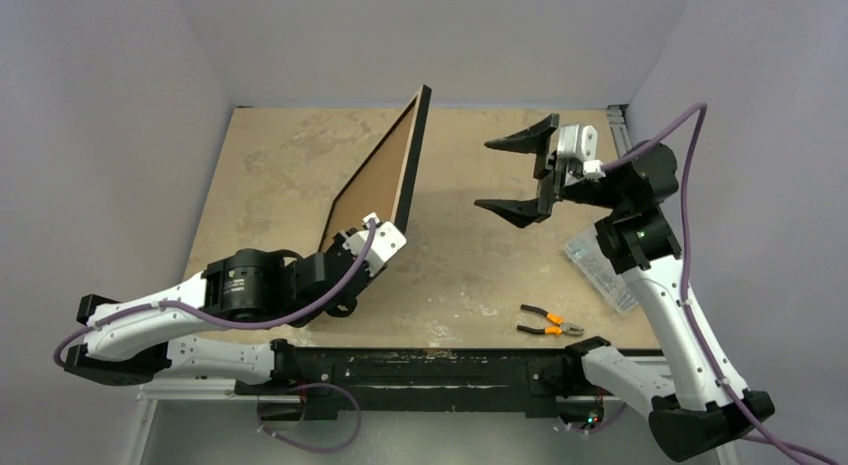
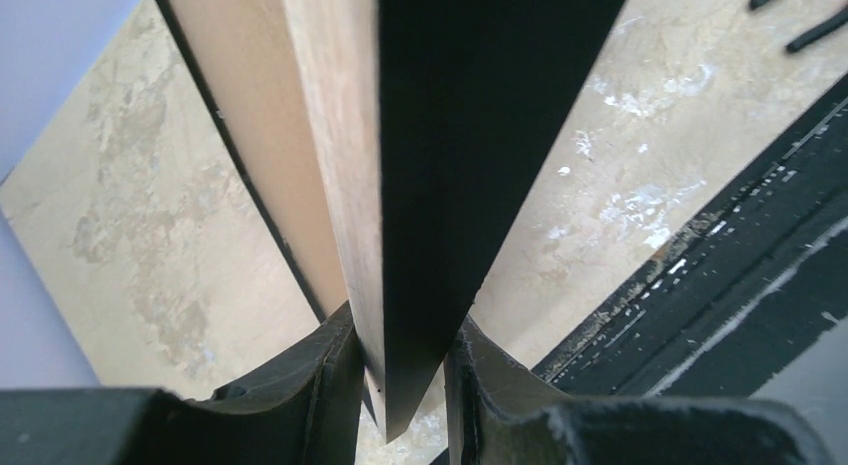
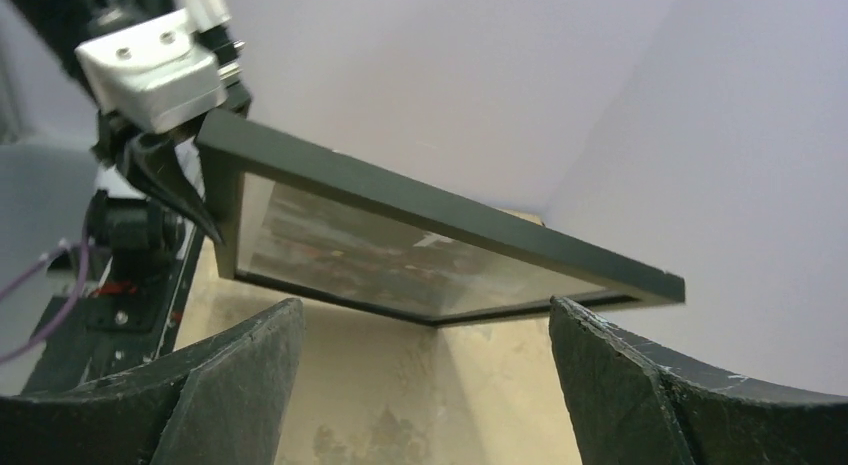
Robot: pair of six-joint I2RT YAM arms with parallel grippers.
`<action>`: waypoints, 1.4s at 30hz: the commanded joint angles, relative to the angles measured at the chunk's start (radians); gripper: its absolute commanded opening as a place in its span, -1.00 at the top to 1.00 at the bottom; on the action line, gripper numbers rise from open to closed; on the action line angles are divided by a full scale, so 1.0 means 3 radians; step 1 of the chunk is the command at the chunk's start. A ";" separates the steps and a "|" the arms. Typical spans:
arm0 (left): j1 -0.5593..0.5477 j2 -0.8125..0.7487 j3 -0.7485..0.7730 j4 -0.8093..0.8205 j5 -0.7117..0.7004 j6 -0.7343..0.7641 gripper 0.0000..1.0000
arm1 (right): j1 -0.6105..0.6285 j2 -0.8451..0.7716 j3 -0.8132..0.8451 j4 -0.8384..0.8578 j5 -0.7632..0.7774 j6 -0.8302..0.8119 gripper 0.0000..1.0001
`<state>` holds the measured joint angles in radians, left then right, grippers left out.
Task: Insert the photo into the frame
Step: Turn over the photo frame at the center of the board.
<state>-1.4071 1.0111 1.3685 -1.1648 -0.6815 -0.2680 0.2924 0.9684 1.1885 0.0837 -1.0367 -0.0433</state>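
Pale lilac walls close in on three sides of a tan, mottled counter with worn whitish patches. Over its left half, the left end effector is clamped narrowly on the frame, its two dark fingers pressing either side of the rail at the lower near corner. One pad bears on the light wood-coloured back and the other on the black front face. From that grip the frame rises clear of the counter, standing on edge and leaning away toward the back wall, its top corner the highest point. A brown backing board fills the side that faces left, while the black front faces right. Across a gap, the right end effector hangs in the air with its jaws spread wide and nothing between them, pointed at the frame's front and well apart from it. From its wrist view, the clear pane shows dull streaks of colour behind it, too blurred for me to say whether that is the photo. Nearer the arms, orange-handled pliers lie flat on the counter, and a clear plastic piece sits by the right arm.
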 commanded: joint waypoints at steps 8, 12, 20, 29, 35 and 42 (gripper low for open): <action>0.0001 -0.0310 -0.0009 0.0484 0.0630 -0.0131 1.00 | 0.0757 0.0600 0.0787 -0.0622 -0.0714 -0.1744 -0.78; 0.0001 -0.0358 -0.0068 0.0501 0.0636 -0.0167 1.00 | 0.1111 0.0847 0.0989 -0.0884 -0.0585 -0.2075 -0.77; 0.0001 -0.0416 -0.0131 0.0530 0.0703 -0.0201 1.00 | 0.1744 0.1517 0.1800 -0.2219 -0.0078 -0.3214 -0.74; 0.0001 -0.0480 -0.0241 0.0571 0.0704 -0.0247 1.00 | 0.1960 0.1763 0.1962 -0.2652 0.0228 -0.3620 -0.48; 0.0002 -0.0497 -0.0275 0.0579 0.0681 -0.0247 1.00 | 0.1969 0.1771 0.1971 -0.2721 0.0199 -0.3609 -0.09; 0.0001 -0.0479 -0.0280 0.0498 0.0472 -0.0329 0.88 | 0.1969 0.1680 0.1916 -0.2796 0.0210 -0.3619 0.94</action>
<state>-1.4021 0.8436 1.2854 -1.1225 -0.6228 -0.2012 0.8787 1.4956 1.7702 -0.7486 -0.9630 -1.2633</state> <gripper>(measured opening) 0.306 0.248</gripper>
